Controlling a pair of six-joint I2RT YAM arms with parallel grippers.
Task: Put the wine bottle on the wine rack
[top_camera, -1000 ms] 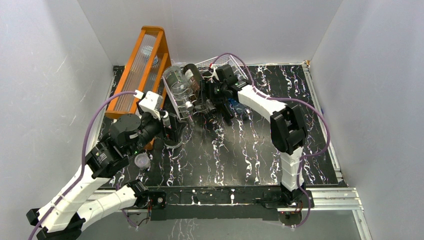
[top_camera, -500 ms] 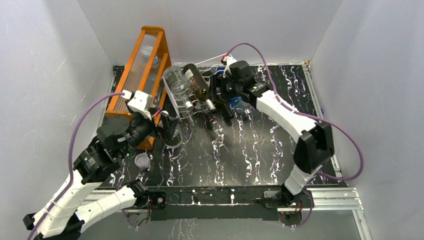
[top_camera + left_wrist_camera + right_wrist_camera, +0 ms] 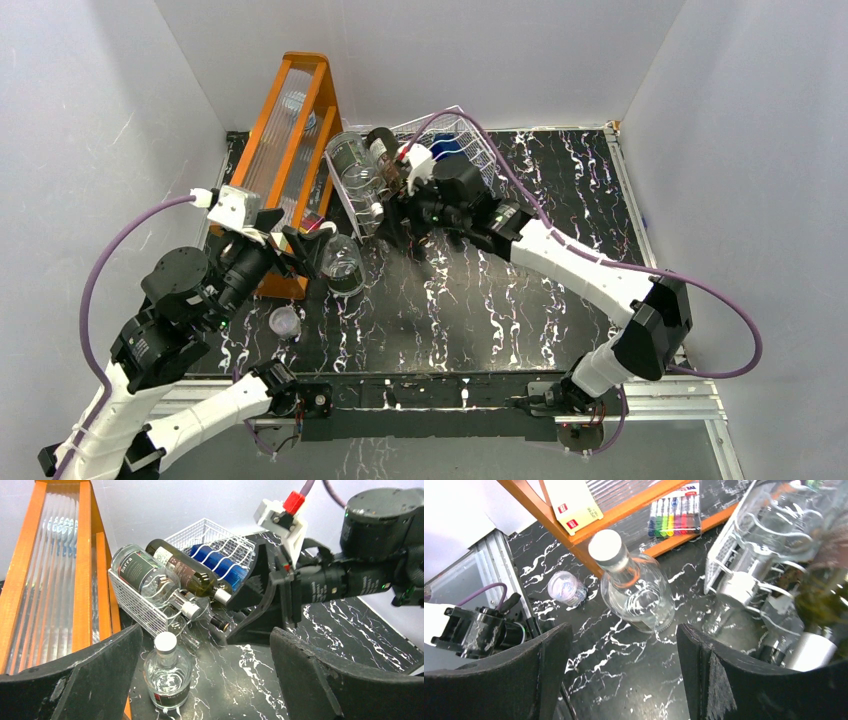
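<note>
Bottles lay side by side in the white wine rack (image 3: 132, 600) at the back of the table (image 3: 500, 320): a clear one (image 3: 137, 567), the dark wine bottle (image 3: 185, 572) next to it with its neck poking over the rack's near edge, and a blue one (image 3: 220, 565) beyond. I saw the right gripper (image 3: 623, 630) spread wide and empty just in front of that rack. The left gripper (image 3: 206, 640) was likewise spread, holding nothing, facing a squat clear bottle (image 3: 166, 675) that stood upright beside the orange frame (image 3: 290, 130).

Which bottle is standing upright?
The short clear glass bottle with the silver cap; the others lie on their sides in the white wire rack.
</note>
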